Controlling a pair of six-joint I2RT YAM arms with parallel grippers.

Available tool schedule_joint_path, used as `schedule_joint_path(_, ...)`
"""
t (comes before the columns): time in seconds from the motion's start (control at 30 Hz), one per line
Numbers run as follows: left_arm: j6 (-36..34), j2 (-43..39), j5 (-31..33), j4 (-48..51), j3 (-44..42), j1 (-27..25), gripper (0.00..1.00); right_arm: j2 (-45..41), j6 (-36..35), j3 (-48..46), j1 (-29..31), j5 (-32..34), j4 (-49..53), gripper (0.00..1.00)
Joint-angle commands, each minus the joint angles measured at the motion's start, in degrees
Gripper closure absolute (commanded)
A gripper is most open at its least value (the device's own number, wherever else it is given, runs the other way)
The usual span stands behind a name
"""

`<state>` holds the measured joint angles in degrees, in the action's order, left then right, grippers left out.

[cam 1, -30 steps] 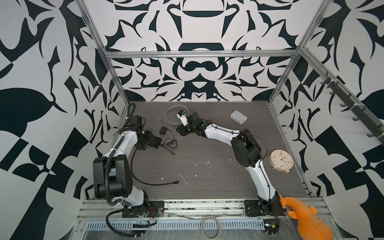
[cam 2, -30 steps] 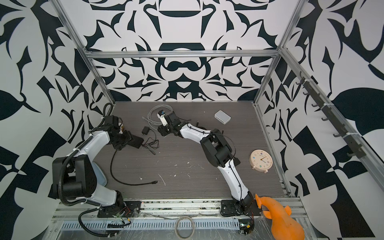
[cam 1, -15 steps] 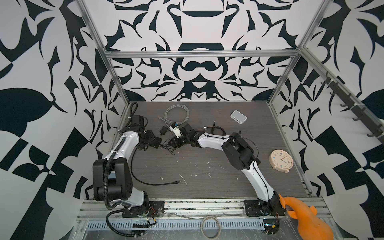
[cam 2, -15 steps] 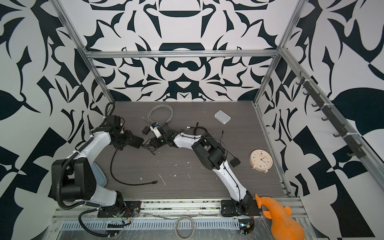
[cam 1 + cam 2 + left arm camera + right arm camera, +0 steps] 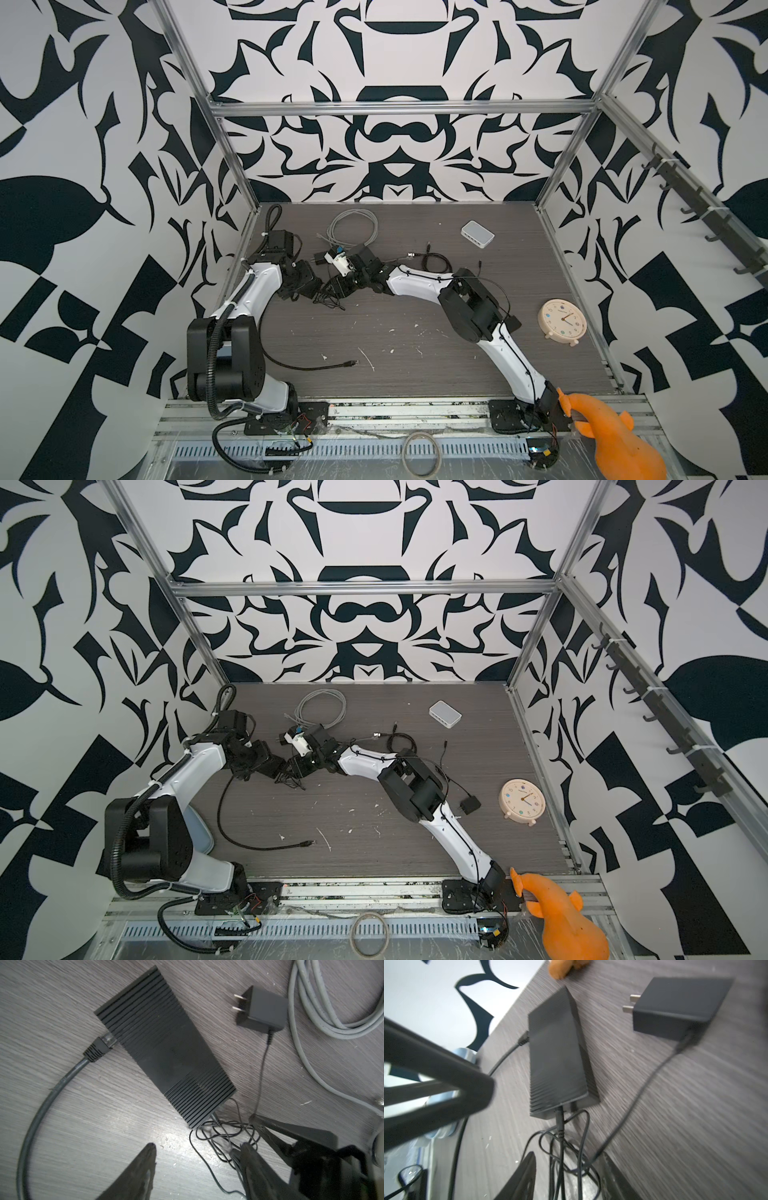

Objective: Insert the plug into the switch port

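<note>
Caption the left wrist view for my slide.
Open left gripper facing the black switch, Ethernet plug at its side, power adapter beside.

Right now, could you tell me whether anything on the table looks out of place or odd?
Yes. The thin black power cord lies in a loose tangle at one end of the ribbed black switch box. The black network plug shows its clear tip outside the box's side, so it may not be fully seated.
</note>
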<state>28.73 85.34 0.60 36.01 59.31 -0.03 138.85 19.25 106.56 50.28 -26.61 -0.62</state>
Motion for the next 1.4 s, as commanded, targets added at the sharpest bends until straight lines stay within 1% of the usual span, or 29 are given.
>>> schedule_joint_path(0.0,0.4,-1.1,1.4,1.6,1.1,-0.2,0.32,-4.8,-2.1,0.6,-1.7,-1.2,2.2,0.47)
schedule_joint_path(0.1,0.2,-1.0,1.6,1.8,1.2,-0.2,0.32,-6.3,-3.1,-0.1,-3.8,0.2,4.1,0.47)
schedule_joint_path(0.23,0.5,-0.1,1.3,1.2,1.7,-0.3,0.32,-5.6,-4.4,1.2,-5.3,2.4,5.3,0.46)
schedule_joint_path(0.4,1.1,0.8,2.7,0.9,3.4,-1.9,0.32,-1.1,-3.1,7.3,-6.1,4.6,5.7,0.46)
schedule_joint_path(0.5,1.1,1.7,2.7,0.0,4.5,-2.7,0.32,1.8,-2.7,11.0,-6.0,4.7,6.1,0.46)
schedule_joint_path(0.73,0.9,7.3,3.3,-2.1,9.1,-5.0,0.32,6.9,0.1,16.4,-5.7,4.6,3.4,0.45)
schedule_joint_path(0.8,0.7,10.3,5.4,-2.1,11.7,-6.4,0.32,7.0,1.1,16.5,-5.7,5.3,3.5,0.45)
schedule_joint_path(0.87,0.3,13.7,8.6,-0.9,15.2,-7.9,0.31,5.1,1.3,14.0,-5.7,6.1,2.7,0.44)
schedule_joint_path(0.93,0.6,16.2,10.3,-0.9,17.6,-8.6,0.31,2.5,1.0,9.1,-6.0,6.8,1.7,0.44)
schedule_joint_path(1.0,1.1,17.8,9.3,-2.4,18.7,-8.7,0.31,-2.9,1.0,3.9,-6.9,7.2,0.7,0.44)
schedule_joint_path(1.07,1.1,19.3,7.0,-3.9,19.9,-9.1,0.32,-8.2,1.2,-3.2,-8.3,7.8,-1.6,0.44)
schedule_joint_path(1.13,0.8,21.3,4.9,-4.9,21.2,-10.5,0.33,-13.3,1.3,-9.6,-10.1,8.4,-2.6,0.44)
schedule_joint_path(1.23,0.7,25.0,3.2,-5.5,23.6,-12.9,0.35,-18.9,1.4,-15.5,-13.5,9.0,-0.1,0.44)
schedule_joint_path(1.37,2.4,29.2,4.6,-6.1,25.4,-14.2,0.35,-24.8,0.6,-21.4,-18.0,9.6,4.8,0.42)
